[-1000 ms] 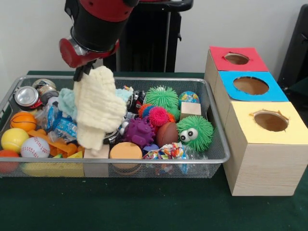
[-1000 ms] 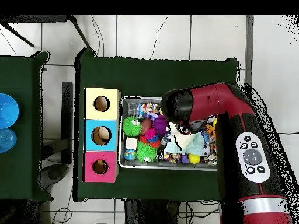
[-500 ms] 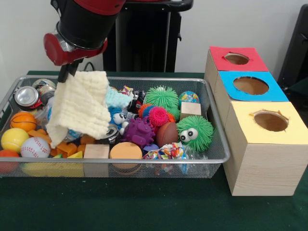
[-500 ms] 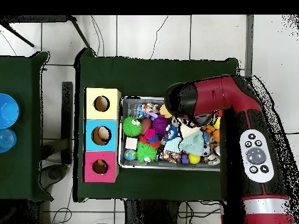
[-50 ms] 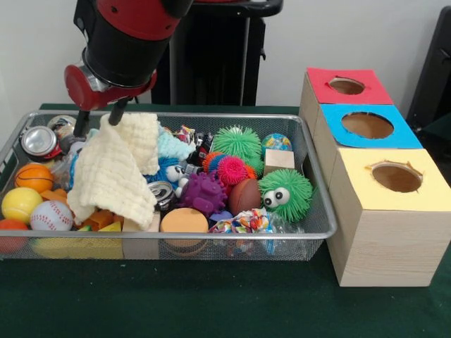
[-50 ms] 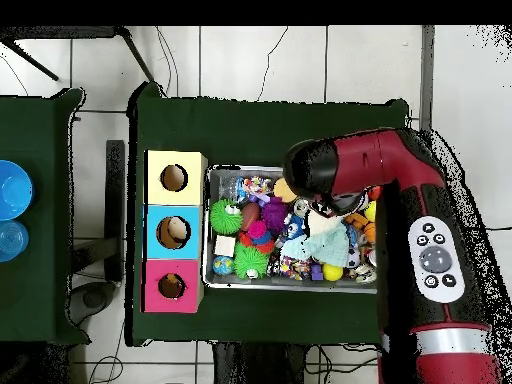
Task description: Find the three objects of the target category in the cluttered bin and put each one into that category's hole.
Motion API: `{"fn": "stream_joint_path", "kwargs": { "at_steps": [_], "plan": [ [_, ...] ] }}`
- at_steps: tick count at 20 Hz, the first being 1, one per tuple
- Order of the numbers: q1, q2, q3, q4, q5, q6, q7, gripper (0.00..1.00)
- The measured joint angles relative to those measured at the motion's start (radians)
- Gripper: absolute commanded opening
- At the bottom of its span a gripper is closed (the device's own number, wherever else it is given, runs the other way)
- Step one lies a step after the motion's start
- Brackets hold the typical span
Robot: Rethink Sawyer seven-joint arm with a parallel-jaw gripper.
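Draping limp over the clutter at the bin's [image 5: 310,179] left end, the cloth [image 5: 113,169] looks light and soft; the hand [image 5: 99,121] above seems spread; pinch a raised fold.

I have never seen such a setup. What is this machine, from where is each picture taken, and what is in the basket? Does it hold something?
The red and black machine is a robot arm. One picture looks at it from across the table, the other straight down from above. On the green table stands a wire bin full of small things: a fuzzy green ball with eyes, a baseball, a drink can and more. Beside it are three wooden boxes with a hole in each top: red, blue and yellow. The gripper hangs just above a cream cloth draped over the toys. Its jaws stand apart, so it seems to hold nothing.
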Motion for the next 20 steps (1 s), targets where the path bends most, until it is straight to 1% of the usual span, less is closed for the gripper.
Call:
{"fn": "stream_joint_path", "kwargs": {
  "at_steps": [7,10,15,19,20],
  "plan": [
    [0.000,0.004,0.000,0.000,0.004,0.000,0.000,1.00],
    [-0.003,0.003,0.001,0.001,0.031,0.000,0.000,1.00],
    [-0.024,-0.004,0.015,0.027,0.142,-0.018,0.000,1.00],
    [-0.034,-0.012,0.028,0.058,0.252,-0.065,0.000,1.00],
    [-0.034,-0.014,0.028,0.063,0.264,-0.072,0.000,1.00]
  ]
}}
